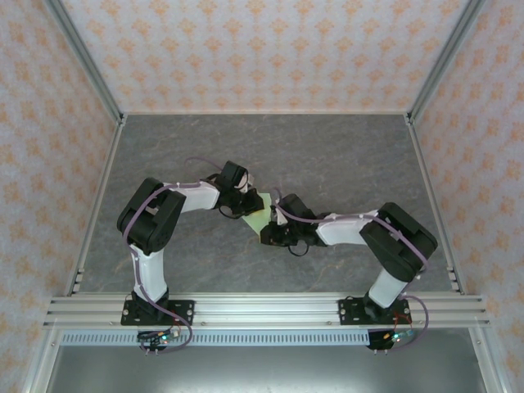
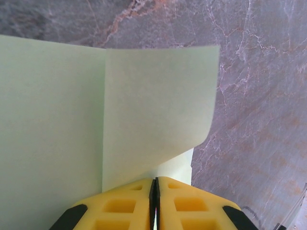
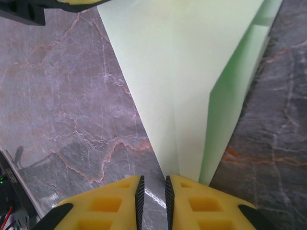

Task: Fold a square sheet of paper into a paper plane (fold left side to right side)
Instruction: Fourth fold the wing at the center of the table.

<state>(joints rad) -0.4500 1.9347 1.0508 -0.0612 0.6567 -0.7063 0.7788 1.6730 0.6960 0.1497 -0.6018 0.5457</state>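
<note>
Pale-green thin paper sheet point(image 2: 153, 105): my left fingers point(image 2: 120, 211) press it down for folding; right fingers point(image 3: 201, 206), slightly parted, apparently steady its point.

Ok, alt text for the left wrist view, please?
The left gripper, yellow fingers pressed together at the bottom edge, presses down on the pale-green paper, a flap of which curls up from the flat sheet. Beyond lies the grey marbled table.
</note>
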